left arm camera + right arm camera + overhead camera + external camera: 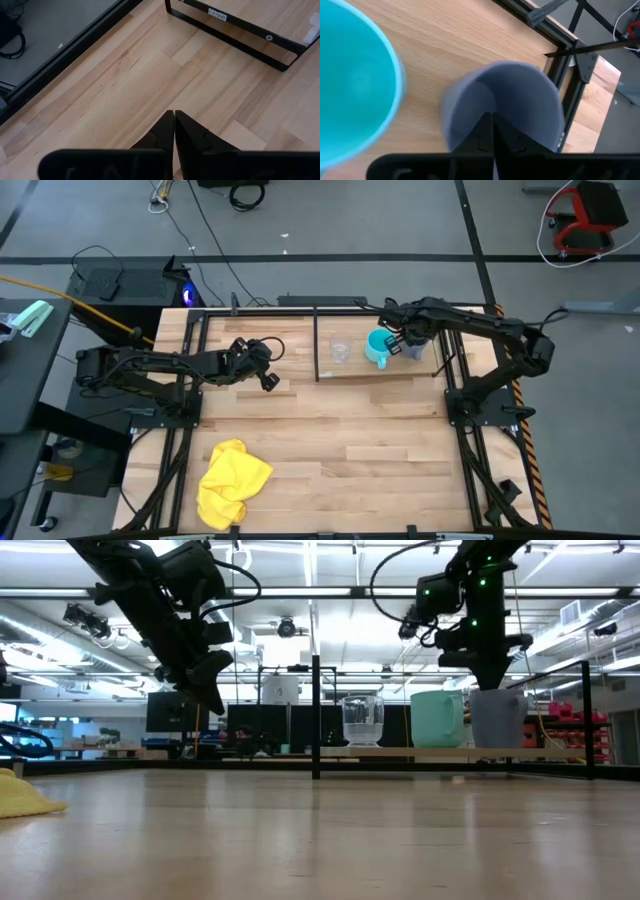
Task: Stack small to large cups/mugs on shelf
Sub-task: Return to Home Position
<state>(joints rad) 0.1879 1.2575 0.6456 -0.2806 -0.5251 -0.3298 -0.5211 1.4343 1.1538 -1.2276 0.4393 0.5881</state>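
The shelf (345, 369) is carrying a row of three.
From above: glass (340, 348), cyan mug (377, 348), grey mug (416, 353) sitting side by side; left gripper (269, 381) hanging over the table (330, 440). Level view: right gripper (491, 682) hovering just above the grey mug. Wrist views: both grippers pinching fully together, holding nothing.

Three vessels: glass cup (340, 348), cyan mug (378, 347), grey mug (497, 722); one shelf (346, 371); one cloth (232, 480).
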